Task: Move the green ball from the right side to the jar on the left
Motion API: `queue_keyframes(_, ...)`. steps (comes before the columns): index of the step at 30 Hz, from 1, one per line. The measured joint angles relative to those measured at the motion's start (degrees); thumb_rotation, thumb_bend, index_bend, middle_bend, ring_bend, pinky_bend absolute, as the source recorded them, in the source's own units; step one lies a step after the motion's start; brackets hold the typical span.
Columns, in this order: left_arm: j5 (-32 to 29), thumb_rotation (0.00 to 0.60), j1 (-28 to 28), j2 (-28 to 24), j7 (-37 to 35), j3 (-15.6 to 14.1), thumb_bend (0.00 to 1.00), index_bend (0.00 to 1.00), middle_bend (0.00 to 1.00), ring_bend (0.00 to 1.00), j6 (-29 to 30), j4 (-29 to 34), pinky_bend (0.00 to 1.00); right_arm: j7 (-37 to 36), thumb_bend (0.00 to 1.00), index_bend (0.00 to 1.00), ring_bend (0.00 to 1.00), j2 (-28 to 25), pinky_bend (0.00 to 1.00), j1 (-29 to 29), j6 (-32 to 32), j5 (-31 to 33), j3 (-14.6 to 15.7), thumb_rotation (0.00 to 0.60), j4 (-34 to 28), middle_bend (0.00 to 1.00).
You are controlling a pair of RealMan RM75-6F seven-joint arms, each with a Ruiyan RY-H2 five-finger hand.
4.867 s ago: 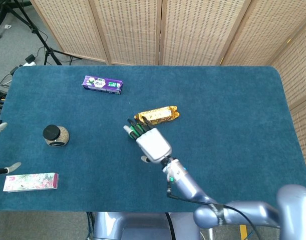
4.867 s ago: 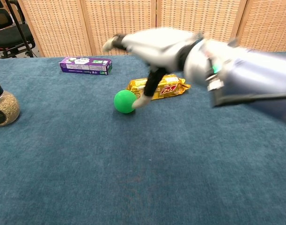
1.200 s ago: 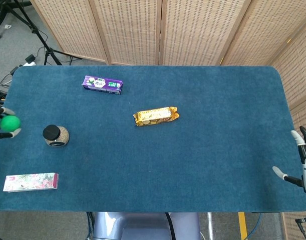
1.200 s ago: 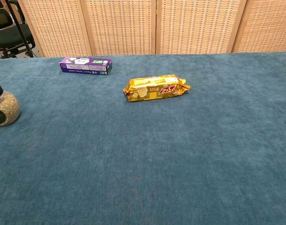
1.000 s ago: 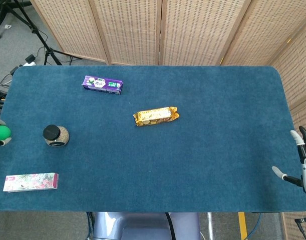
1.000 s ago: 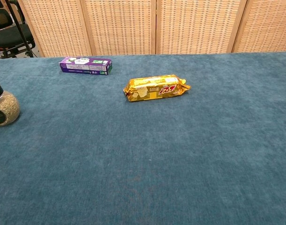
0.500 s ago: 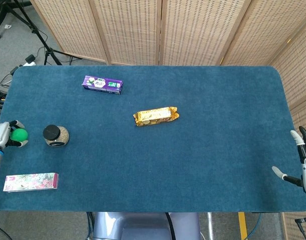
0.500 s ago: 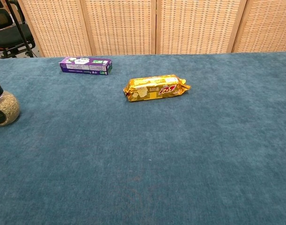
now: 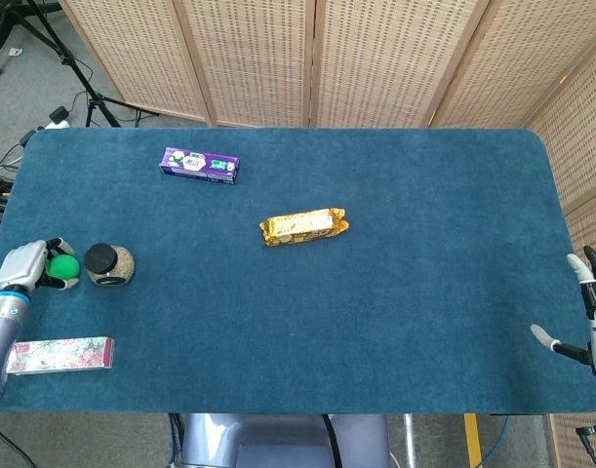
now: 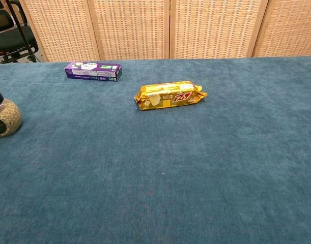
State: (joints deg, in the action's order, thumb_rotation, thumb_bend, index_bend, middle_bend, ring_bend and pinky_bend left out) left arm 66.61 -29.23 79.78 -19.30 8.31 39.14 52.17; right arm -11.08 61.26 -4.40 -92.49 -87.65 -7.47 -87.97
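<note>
In the head view my left hand (image 9: 29, 266) holds the green ball (image 9: 62, 266) over the table's left edge, just left of the jar (image 9: 109, 264). The jar is small, with a black lid and grainy brown contents; the chest view shows the jar (image 10: 3, 114) at its far left edge. Whether the ball touches the cloth cannot be told. My right hand (image 9: 590, 327) hangs off the table's right edge, fingers spread and empty. Neither hand appears in the chest view.
A gold snack packet (image 9: 303, 226) lies mid-table and a purple box (image 9: 200, 165) sits toward the back left. A pink flowered box (image 9: 59, 355) lies near the front left corner, just below my left hand. Wicker screens stand behind the blue table (image 9: 424, 244).
My left hand has carried the green ball rightward from the table's left edge to right beside the jar. The right hand has moved from mid-table to the right edge.
</note>
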Motion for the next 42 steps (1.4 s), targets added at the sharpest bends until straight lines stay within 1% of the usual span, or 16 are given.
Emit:
queue_keyframes(1, 0.53, 0.6, -0.04, -0.06, -0.59, -0.16, 0.1, 0.4, 0.3, 0.28, -0.32, -0.11, 0.56, 0.01, 0.0, 0.0, 0.0, 0.0, 0.0, 0.0, 0.04, 0.0, 0.0, 0.6, -0.01, 0.0)
queue_keyframes(2, 0.77, 0.6, -0.07, -0.1, -1.05, -0.25, 0.09, 0.37, 0.27, 0.25, -0.61, -0.2, 0.54, 0.02, 0.0, 0.0, 0.0, 0.0, 0.0, 0.0, 0.06, 0.01, -0.01, 0.6, -0.04, 0.0)
queue_keyframes(4, 1.26, 0.6, -0.13, -0.25, -2.04, -0.42, 0.08, 0.31, 0.19, 0.17, -1.2, -0.33, 0.46, 0.05, 0.0, 0.0, 0.0, -0.01, 0.0, 0.03, 0.03, 0.05, -0.07, 0.6, -0.06, 0.0)
queue_keyframes(7, 2.1, 0.6, -0.19, -0.46, -3.44, -0.62, 0.07, 0.24, 0.13, 0.11, -1.86, -0.75, 0.4, 0.02, 0.0, 0.0, 0.0, -0.02, 0.0, 0.06, 0.05, 0.11, -0.12, 0.6, -0.08, 0.0)
queue_keyframes(11, 2.52, 0.6, 0.03, -0.6, -4.74, -0.4, 0.06, 0.16, 0.04, 0.03, -1.21, -0.91, 0.33, -0.13, 0.0, 0.0, 0.0, -0.03, 0.0, 0.09, 0.02, 0.14, -0.19, 0.6, -0.08, 0.0)
queue_keyframes(14, 3.26, 0.6, 0.46, -1.16, -6.65, -0.15, 0.06, 0.11, 0.0, 0.0, 0.1, -0.35, 0.28, -0.3, 0.0, 0.0, 0.0, -0.07, 0.0, 0.13, 0.02, 0.22, -0.26, 0.6, -0.07, 0.0)
queue_keyframes(19, 5.52, 0.6, 1.47, -3.71, -11.26, -0.02, 0.05, 0.01, 0.0, 0.0, 2.6, 2.39, 0.16, -0.46, 0.0, 0.0, 0.0, -0.14, 0.0, 0.18, -0.02, 0.23, -0.32, 0.6, -0.09, 0.0)
queue_keyframes(22, 7.25, 0.6, 2.58, -6.72, -14.4, -0.03, 0.02, 0.0, 0.0, 0.0, 5.1, 5.14, 0.09, -0.52, 0.0, 0.0, 0.0, -0.18, 0.0, 0.22, -0.08, 0.13, -0.28, 0.6, -0.15, 0.0)
queue_keyframes(24, 8.09, 0.6, 3.43, -8.87, -15.96, -0.08, 0.01, 0.0, 0.0, 0.0, 6.68, 7.12, 0.06, -0.46, 0.0, 0.0, 0.0, -0.21, 0.0, 0.26, -0.16, -0.07, -0.21, 0.6, -0.27, 0.0)
queue_keyframes(28, 9.89, 0.6, 6.14, -14.34, -18.67, 0.12, 0.0, 0.0, 0.0, 0.0, 12.81, 12.44, 0.01, 0.14, 0.0, 0.0, 0.0, -0.2, 0.0, 0.33, -0.46, -0.52, -0.11, 0.6, -0.69, 0.0)
queue_keyframes(33, 11.91, 0.6, 11.91, -16.12, -18.19, 0.77, 0.0, 0.0, 0.0, 0.0, 29.53, 17.63, 0.0, 2.04, 0.0, 0.0, 0.0, -0.06, 0.0, 0.47, -1.33, -1.27, -0.08, 0.6, -1.22, 0.0)
queue_keyframes(34, 12.25, 0.6, 13.59, -16.4, -16.68, 0.74, 0.0, 0.0, 0.0, 0.0, 33.67, 19.85, 0.0, 2.5, 0.0, 0.0, 0.0, -0.04, 0.0, 0.5, -1.49, -1.41, -0.08, 0.6, -1.34, 0.0)
queue_keyframes(35, 12.4, 0.6, 14.72, -16.63, -15.11, 0.7, 0.0, 0.0, 0.0, 0.0, 36.44, 21.68, 0.0, 3.11, 0.0, 0.0, 0.0, -0.03, 0.0, 0.55, -1.7, -1.58, -0.06, 0.6, -1.52, 0.0)
queue_keyframes(38, 12.6, 0.6, 17.68, -17.42, -8.31, 0.49, 0.0, 0.0, 0.0, 0.0, 42.22, 27.41, 0.0, 4.65, 0.0, 0.0, 0.0, -0.08, 0.0, 0.78, -2.05, -1.94, 0.14, 0.6, -1.99, 0.0)
queue_keyframes(39, 12.63, 0.6, 18.65, -17.75, -5.4, 0.4, 0.0, 0.0, 0.0, 0.0, 43.19, 29.41, 0.0, 5.13, 0.0, 0.0, 0.0, -0.11, 0.0, 0.85, -2.07, -2.0, 0.22, 0.6, -2.13, 0.0)
queue_keyframes(42, 12.56, 0.6, 20.55, -18.52, -0.25, 0.11, 0.0, 0.0, 0.0, 0.0, 44.19, 33.4, 0.0, 6.71, 0.0, 0.0, 0.0, -0.29, 0.0, 1.11, -1.97, -1.89, 0.47, 0.6, -2.72, 0.0)
